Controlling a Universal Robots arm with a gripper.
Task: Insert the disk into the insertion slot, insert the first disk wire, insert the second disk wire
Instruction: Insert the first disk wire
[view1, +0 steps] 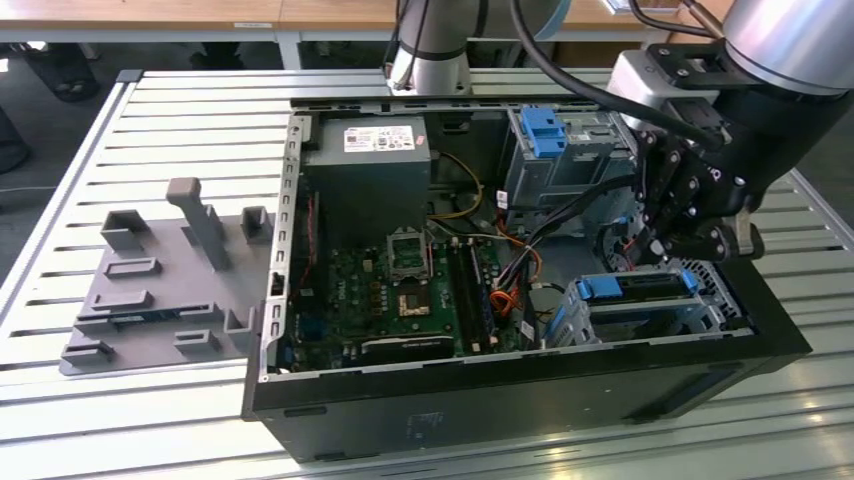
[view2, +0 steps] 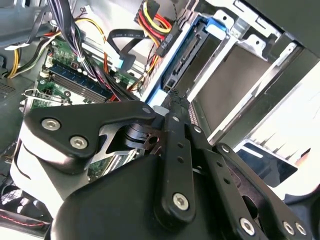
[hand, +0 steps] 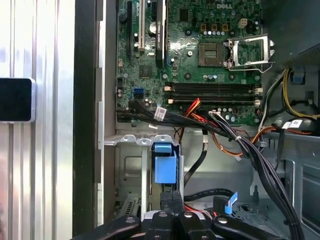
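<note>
Pincer at the seated disk
My pincer (hand: 171, 196) looks pressed together just beside the disk (view1: 650, 289), which lies inside the insertion slot (view1: 667, 318) of the computer case (view1: 534, 400) on the bench (view1: 174, 130); I cannot tell whether the tips pinch a wire

Bright light makes the slatted silver metal bench (view1: 174, 120) glare white well away from the black end effector (view1: 663, 262) in the exterior view, while the open black computer case (view1: 534, 368) beneath it sits in dimmer shade. In the second wrist view the area beyond the end effector (view2: 172, 97) is blown out to white; in the first wrist view the green circuit board (hand: 192, 75) ahead of the end effector (hand: 171, 200) is evenly lit.
</note>
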